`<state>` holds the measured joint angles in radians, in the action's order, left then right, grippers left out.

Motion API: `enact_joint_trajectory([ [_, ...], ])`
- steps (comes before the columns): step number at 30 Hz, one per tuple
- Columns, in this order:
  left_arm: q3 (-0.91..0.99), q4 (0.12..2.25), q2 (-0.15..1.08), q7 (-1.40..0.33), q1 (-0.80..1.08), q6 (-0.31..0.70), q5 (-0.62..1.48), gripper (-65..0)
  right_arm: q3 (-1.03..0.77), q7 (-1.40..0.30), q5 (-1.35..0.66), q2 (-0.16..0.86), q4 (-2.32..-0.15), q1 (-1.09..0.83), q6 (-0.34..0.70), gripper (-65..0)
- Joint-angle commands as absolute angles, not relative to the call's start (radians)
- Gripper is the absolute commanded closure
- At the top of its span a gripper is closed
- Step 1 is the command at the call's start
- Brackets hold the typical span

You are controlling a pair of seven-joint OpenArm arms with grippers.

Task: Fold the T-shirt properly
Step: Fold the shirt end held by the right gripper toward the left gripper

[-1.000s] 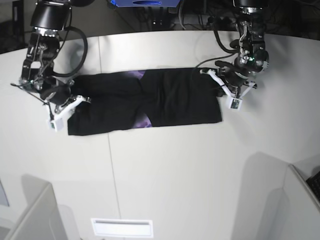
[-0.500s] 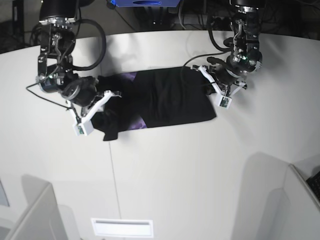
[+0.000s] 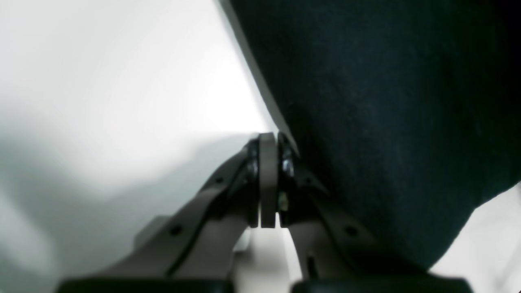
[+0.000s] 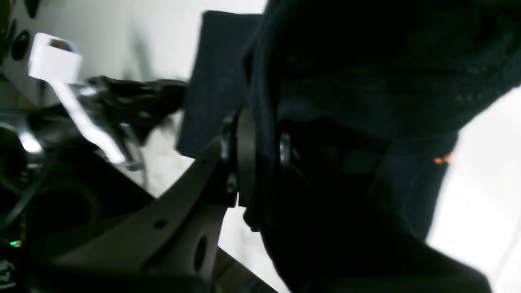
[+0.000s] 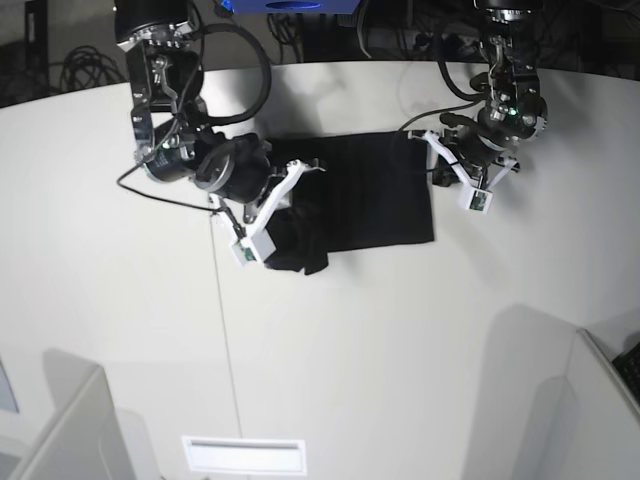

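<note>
The black T-shirt (image 5: 375, 195) is lying on the white table (image 5: 330, 360), its one end bunching and hanging from the right claw (image 5: 290, 185), which is pinching the cloth, while the left claw (image 5: 450, 165), pressed together, is sitting just beside the other edge.

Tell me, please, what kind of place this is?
Probably a robotics lab or test workspace: two robot arms work over a bare white table, a black T-shirt lies on it, and cables run behind.
</note>
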<state>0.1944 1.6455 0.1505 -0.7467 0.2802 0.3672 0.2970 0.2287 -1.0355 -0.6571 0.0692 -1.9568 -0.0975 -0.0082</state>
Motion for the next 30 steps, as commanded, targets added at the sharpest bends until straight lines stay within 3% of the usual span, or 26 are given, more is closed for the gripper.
enact_joint_trajectory([
  [1,0.200,1.643,0.159,-0.809,0.300,0.349,0.254,0.0,0.231,-1.015,-0.674,0.064,-1.974,-0.077,-0.005,0.0],
  [6,0.202,1.641,0.159,-0.809,0.305,0.349,0.254,0.0,0.285,-1.015,-0.674,0.033,-1.975,-0.056,-0.010,0.0],
  [13,0.203,1.643,0.159,-0.809,0.306,0.349,0.254,0.0,0.410,-0.958,-0.674,0.022,-1.960,-0.018,-0.142,0.0],
  [30,0.302,1.738,0.229,-0.809,0.437,0.355,0.260,0.0,0.584,-0.716,-0.674,0.018,-1.707,0.035,-0.150,0.0],
])
